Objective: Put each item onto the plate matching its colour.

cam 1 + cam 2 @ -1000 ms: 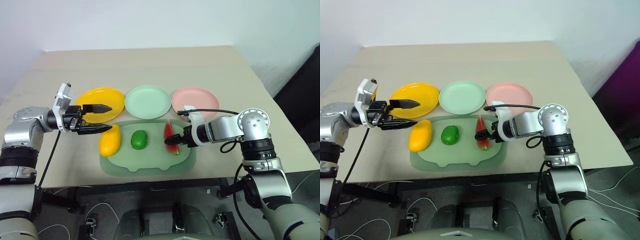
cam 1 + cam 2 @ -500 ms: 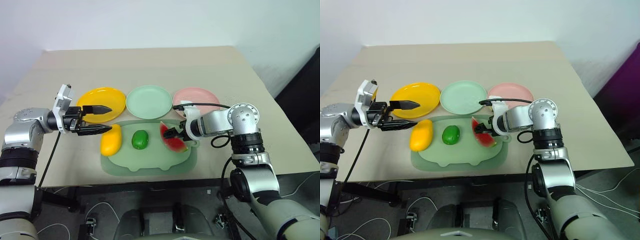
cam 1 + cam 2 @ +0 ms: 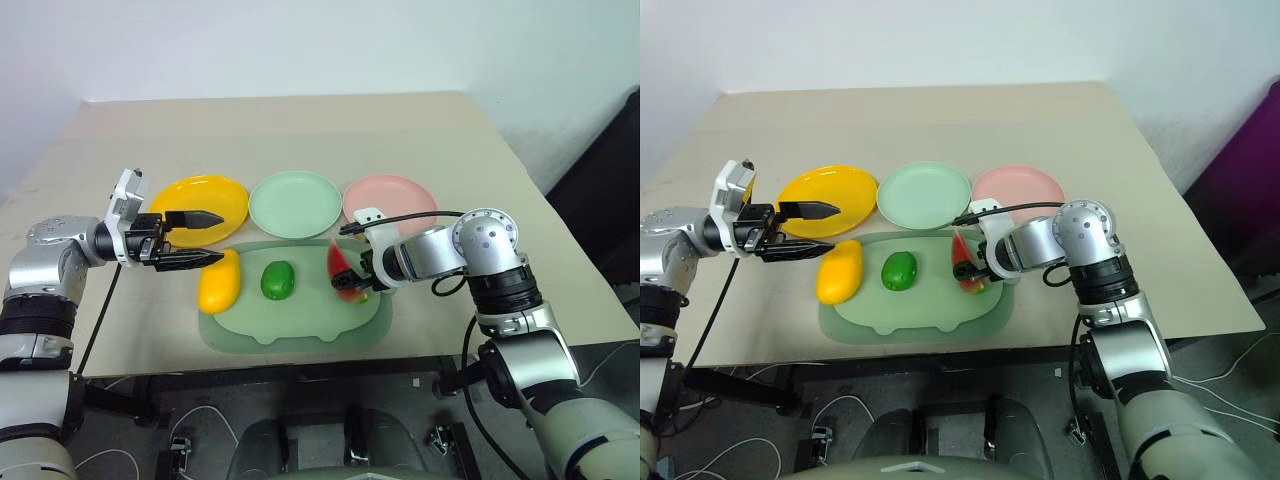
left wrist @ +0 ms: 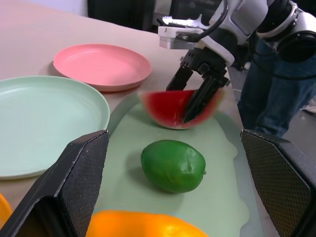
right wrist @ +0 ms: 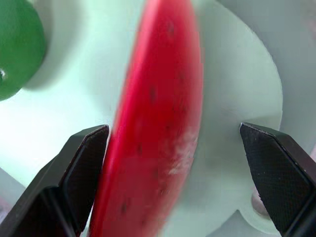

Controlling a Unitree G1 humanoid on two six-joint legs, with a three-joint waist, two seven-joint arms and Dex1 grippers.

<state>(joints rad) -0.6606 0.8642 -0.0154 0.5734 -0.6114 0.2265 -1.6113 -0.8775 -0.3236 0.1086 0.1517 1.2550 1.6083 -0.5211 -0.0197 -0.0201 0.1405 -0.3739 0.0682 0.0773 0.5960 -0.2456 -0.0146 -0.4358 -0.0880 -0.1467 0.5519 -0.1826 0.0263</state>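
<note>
Watermelon wedge (image 3: 345,273) is partly hidden in the head views by the right gripper (image 3: 349,281), whose two black fingers straddle it; whether the pads actually press it I cannot tell. In the right wrist view its red face is blurred, with dark seed specks; the fingers stand wide to either side. In the left wrist view one finger lies across the red flesh and the wedge sits upright on its green rind.

It stands at the 3 o'clock end of the pale green mat (image 3: 300,325), whose tab at 6 o'clock lies just short of the table (image 3: 300,130) edge.

Green fruit (image 3: 277,279), glossy and egg-shaped, lies at mat centre. Yellow mango (image 3: 219,281), oblong, lies at the mat's 9 o'clock edge, partly off it.

Left gripper (image 3: 205,236) hangs at 12 o'clock of the mango, fingers spread apart with nothing between them, upper finger over the yellow plate (image 3: 190,195).

Mint green plate (image 3: 295,203) and pink plate (image 3: 392,194) sit in a row beyond the mat, all three bare.
</note>
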